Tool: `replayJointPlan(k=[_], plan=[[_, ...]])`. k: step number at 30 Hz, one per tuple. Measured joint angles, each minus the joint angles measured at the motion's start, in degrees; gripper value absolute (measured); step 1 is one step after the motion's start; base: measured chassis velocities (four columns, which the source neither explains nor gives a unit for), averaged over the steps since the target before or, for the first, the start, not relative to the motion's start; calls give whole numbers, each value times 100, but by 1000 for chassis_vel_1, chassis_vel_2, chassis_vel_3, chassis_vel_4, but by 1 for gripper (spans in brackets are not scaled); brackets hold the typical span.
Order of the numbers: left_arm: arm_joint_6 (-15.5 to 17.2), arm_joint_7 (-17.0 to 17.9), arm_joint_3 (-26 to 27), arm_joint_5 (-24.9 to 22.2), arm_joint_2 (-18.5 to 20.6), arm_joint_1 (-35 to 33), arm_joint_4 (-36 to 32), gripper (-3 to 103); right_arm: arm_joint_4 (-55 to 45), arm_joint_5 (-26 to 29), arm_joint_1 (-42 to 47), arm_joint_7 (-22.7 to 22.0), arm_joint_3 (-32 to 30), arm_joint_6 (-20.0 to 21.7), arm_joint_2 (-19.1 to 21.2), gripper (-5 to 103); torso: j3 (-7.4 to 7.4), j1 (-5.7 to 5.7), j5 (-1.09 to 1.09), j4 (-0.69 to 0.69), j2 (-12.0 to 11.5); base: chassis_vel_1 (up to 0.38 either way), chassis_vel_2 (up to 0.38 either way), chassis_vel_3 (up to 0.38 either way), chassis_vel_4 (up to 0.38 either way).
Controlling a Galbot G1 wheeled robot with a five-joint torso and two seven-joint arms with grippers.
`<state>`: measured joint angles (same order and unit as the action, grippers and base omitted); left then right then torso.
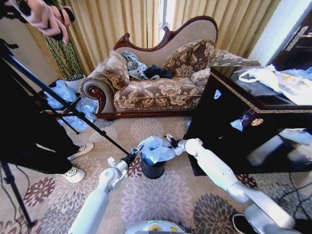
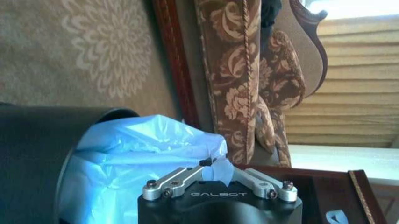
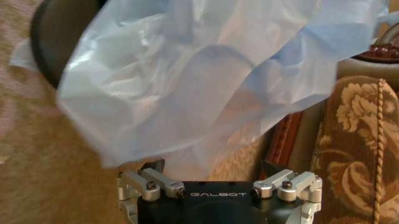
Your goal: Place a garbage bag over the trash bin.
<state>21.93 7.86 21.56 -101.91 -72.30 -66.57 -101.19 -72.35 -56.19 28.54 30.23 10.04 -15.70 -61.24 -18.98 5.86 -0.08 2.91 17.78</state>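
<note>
Both white arms are reaching forward over the patterned carpet, left tool (image 1: 132, 156) pinching the thin pale blue garbage bag (image 1: 155, 148), right tool (image 1: 170, 141) spread wide against it. Bag is bunching atop the small black trash bin (image 1: 153, 170); uneven pulling could probably tip it or tear plastic

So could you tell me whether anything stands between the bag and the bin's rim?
Nothing visible does. The garbage bag sits bunched on the trash bin, with the left gripper and right gripper on either side.
</note>
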Motion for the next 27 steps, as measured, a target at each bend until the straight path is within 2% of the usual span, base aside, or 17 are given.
replayJointPlan(k=[5, 10, 14, 16, 17, 21, 27], plan=[[-9, 45, -79, 16, -32, -14, -33, 0, -197, 143, 192, 12, -127, 23, 216, 100, 0, 0, -1, 0, 0, 0, 0, 0, 0], [-32, 77, -204, 96, -85, 5, -13, 0, -603, 602, 504, 34, -314, 147, 603, 100, 0, 0, 0, 0, 0, 0, 0, 0, 0], [-71, 90, -312, 193, -145, 7, 16, 0, -1070, 1063, 746, 120, -510, 264, 829, 100, 0, 0, -1, 0, 0, 0, 0, 0, 0], [-79, 98, -361, 232, -187, 6, 24, 0, -1433, 1536, 918, 225, -537, 376, 1097, 100, 0, 0, -1, -1, 0, 0, 0, 0, 0], [-79, 98, -361, 232, -187, 6, 24, 0, -1433, 1536, 918, 225, -537, 376, 1097, 100, 0, 0, -1, -1, 0, 0, 0, 0, 0], [-81, 106, -438, 266, -221, 2, 30, 0, -1821, 2095, 1248, 324, -534, 518, 1448, 100, 0, 0, 0, 0, 0, 0, 0, 0, 0], [-84, 109, -544, 331, -255, -79, -12, 0, -1899, 2353, 1545, 55, -532, 748, 1510, 100, 0, 0, -1, 0, 0, 0, 0, 0, 0]])
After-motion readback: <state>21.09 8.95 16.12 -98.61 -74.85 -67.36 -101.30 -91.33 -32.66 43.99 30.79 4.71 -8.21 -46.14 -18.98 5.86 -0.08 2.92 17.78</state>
